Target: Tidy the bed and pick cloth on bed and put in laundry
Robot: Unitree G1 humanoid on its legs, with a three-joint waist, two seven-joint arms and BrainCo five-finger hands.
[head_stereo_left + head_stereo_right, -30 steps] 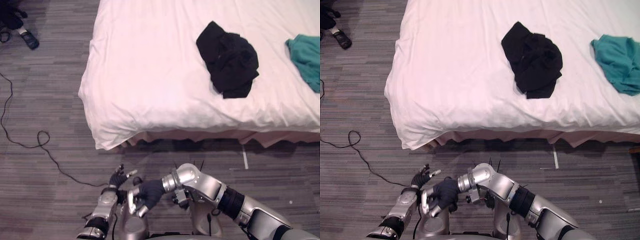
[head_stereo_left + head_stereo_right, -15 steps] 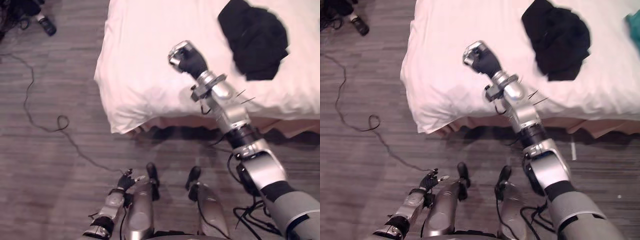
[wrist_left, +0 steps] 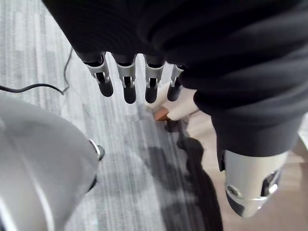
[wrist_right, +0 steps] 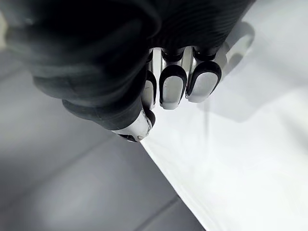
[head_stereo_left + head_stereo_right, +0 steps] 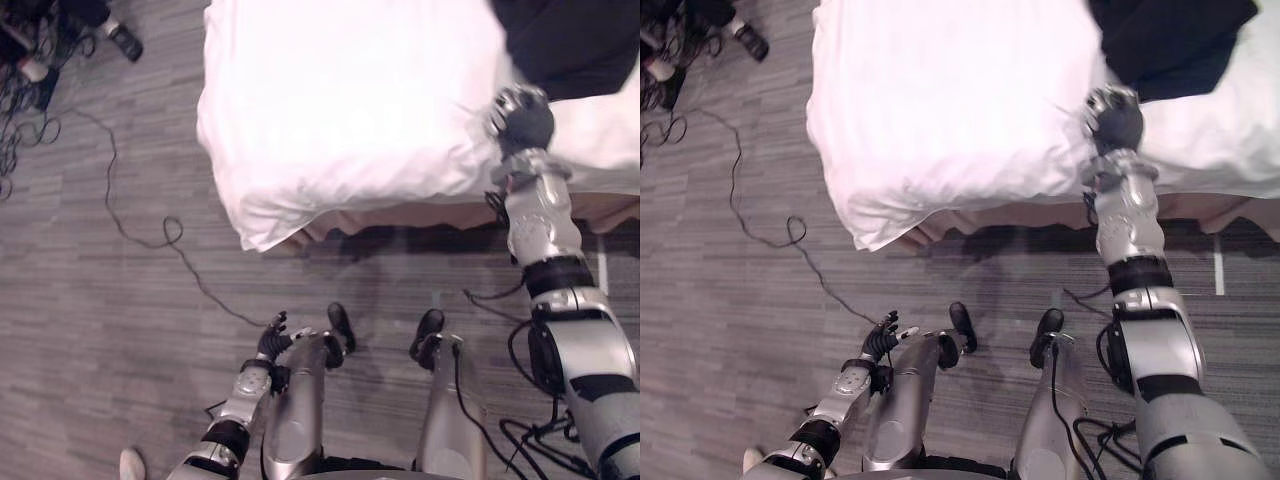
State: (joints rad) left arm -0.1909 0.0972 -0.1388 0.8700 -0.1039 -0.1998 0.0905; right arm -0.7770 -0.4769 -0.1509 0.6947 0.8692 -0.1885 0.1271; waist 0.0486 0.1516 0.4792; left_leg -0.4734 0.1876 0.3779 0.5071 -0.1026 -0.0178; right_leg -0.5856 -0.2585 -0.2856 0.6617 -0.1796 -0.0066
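Observation:
A black cloth (image 5: 575,40) lies crumpled on the white bed (image 5: 330,110), near its front edge at the upper right. My right hand (image 5: 520,118) is raised over the front edge of the bed, just short of the cloth and a little to its left. Its fingers (image 4: 172,85) are curled in with nothing in them, above the white sheet (image 4: 250,144). Down by my side, above the grey carpet, my left hand (image 5: 883,340) hangs with its fingers (image 3: 126,82) relaxed and empty.
The bed's near left corner (image 5: 250,225) overhangs the carpet, with a tan skirt (image 5: 400,215) below the sheet. A dark shoe (image 5: 125,42) and a dark heap of gear (image 5: 25,60) lie at the far left. A pale shoe tip (image 5: 131,465) shows at the bottom left.
My right arm has swung right along the bed's front edge and now sits close to the black cloth. The whole picture has shifted with the camera. The left hand stays low.

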